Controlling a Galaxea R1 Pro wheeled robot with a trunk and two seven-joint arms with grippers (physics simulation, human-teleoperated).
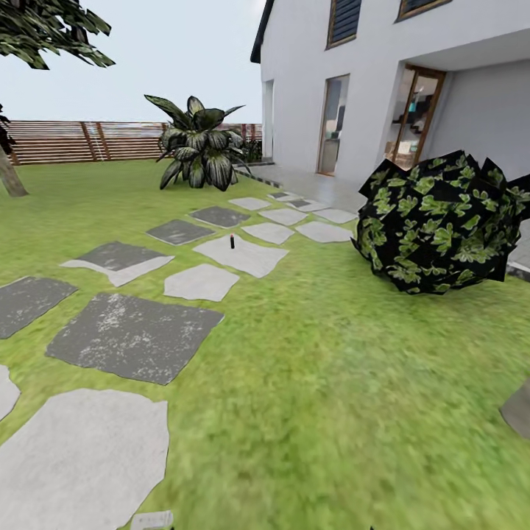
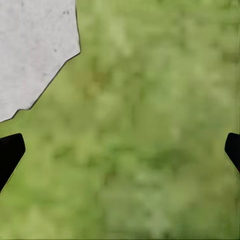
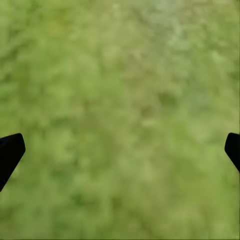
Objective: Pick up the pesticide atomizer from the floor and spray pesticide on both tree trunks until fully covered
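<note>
Green lawn (image 1: pixel 331 383) and grey stepping stones (image 1: pixel 132 335) fill my head view. I see the pesticide atomizer (image 1: pixel 232 241) standing upright on a pale stone (image 1: pixel 246 258) well ahead, between the striped plant (image 1: pixel 199 151) and the round bush (image 1: pixel 442 221). Beyond stand the fence (image 1: pixel 81 140), a tree trunk (image 1: pixel 9 177) and the white house (image 1: pixel 383 81). Over grass, my left gripper (image 2: pixel 120 150) and right gripper (image 3: pixel 120 150) are both spread wide, holding nothing.

Atomizer (image 1: pixel 232 241) upright on paving stone (image 1: pixel 243 255)
</note>
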